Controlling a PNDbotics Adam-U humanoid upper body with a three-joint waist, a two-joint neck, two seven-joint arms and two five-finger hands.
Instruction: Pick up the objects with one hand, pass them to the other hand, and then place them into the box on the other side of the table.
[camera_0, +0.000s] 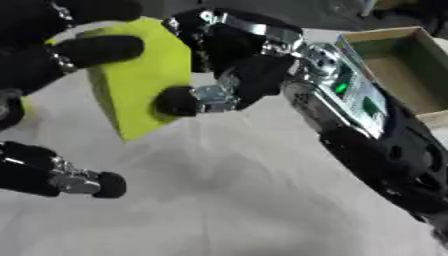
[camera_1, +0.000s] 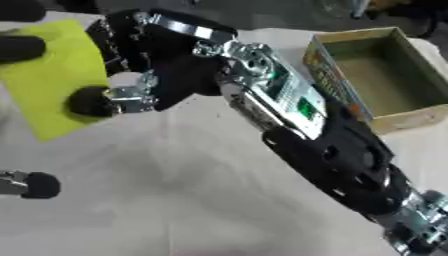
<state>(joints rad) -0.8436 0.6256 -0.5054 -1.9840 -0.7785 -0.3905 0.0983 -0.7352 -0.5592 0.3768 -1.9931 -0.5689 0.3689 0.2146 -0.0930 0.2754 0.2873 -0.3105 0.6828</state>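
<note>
Yellow-green block (camera_0: 140, 75) held up above the desk (camera_0: 227, 200), at upper left of the left eye view, tilted with one corner pointing down. Gripped by the right hand only. Left hand (camera_0: 52, 55) open at the block's left side and top: one black finger (camera_0: 96, 50) laid across its upper face, another fingertip (camera_0: 105, 184) hanging free below, clear of the block. Right hand (camera_0: 232, 55) reaching in from the right, fingers wrapped over the block's top right edge, thumb tip (camera_0: 178, 100) pressed against its right-hand face. Block thus pinched between thumb and fingers of the right hand, touching both hands. Open cardboard box (camera_1: 385, 80) standing at the far right of the desk, behind the right forearm, well apart from the block. Desk covered in white cloth.
</note>
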